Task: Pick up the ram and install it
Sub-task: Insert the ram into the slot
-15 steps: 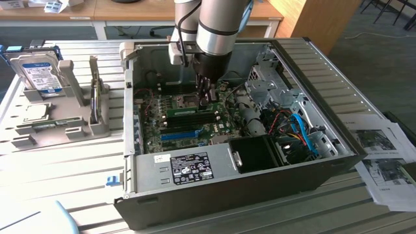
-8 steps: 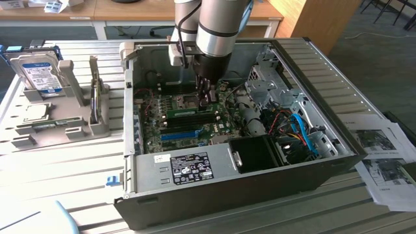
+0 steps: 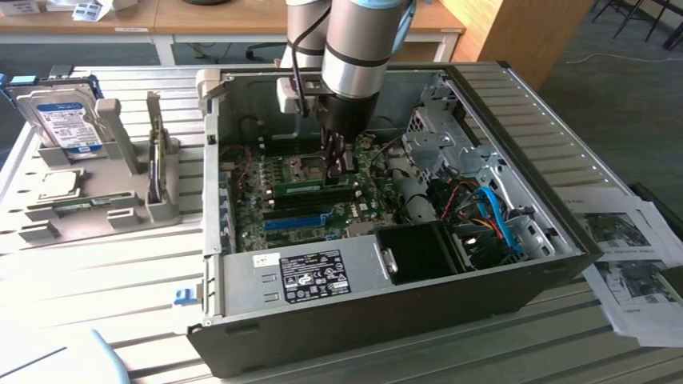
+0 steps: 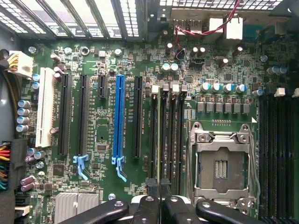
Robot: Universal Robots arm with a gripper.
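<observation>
Inside the open computer case my gripper reaches down to the motherboard. The ram, a narrow green stick, stands on edge along the black memory slots and runs from my fingers toward the exterior view's left. In the wrist view the ram shows edge-on as a thin line in a slot between the black memory slots. My gripper is shut on its near end, one black fingertip pressed to each side.
A long blue slot and an empty processor socket flank the memory slots. Cables and a black fan box crowd the case's right part. A grey fixture holds a hard drive and a silver chip. Papers lie at the right.
</observation>
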